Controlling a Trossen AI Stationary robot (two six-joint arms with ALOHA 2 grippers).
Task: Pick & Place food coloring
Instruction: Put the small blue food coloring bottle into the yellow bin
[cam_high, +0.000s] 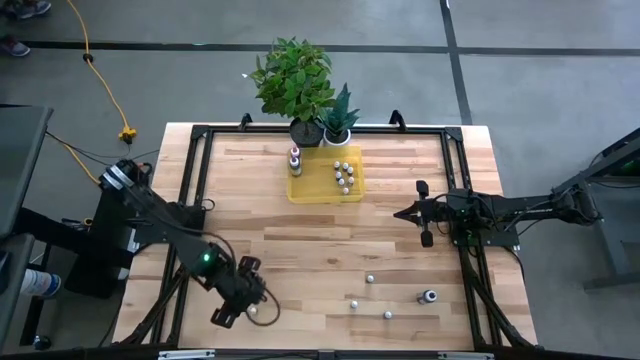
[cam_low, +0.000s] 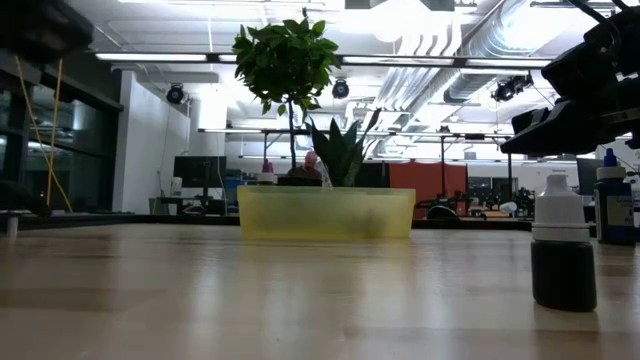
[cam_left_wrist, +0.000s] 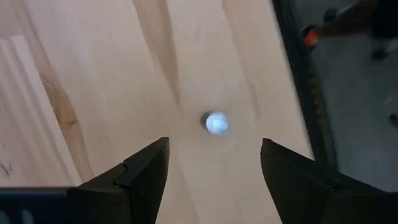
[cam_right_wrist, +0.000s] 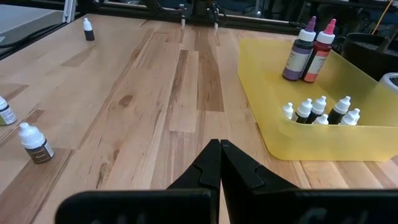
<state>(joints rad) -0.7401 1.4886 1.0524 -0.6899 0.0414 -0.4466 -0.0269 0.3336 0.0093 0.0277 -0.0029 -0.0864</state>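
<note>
Table (cam_high: 300, 250) middle bare, free passage; tray (cam_high: 325, 188) and plants (cam_high: 305, 85) block 12 o'clock edge; loose bottles (cam_high: 388, 296) scattered toward 5 o'clock.

1. You have a light wooden table (cam_high: 300, 250) with a black metal frame around its edges.
2. A translucent yellow tray (cam_high: 300, 190) sits near the table's far edge.
3. Two potted plants stand just behind the tray: a leafy green plant (cam_high: 292, 75) in a dark pot, and a smaller spiky plant (cam_high: 340, 108) in a white pot.
4. A yellow cable (cam_high: 100, 75) trails across the grey floor.
</note>
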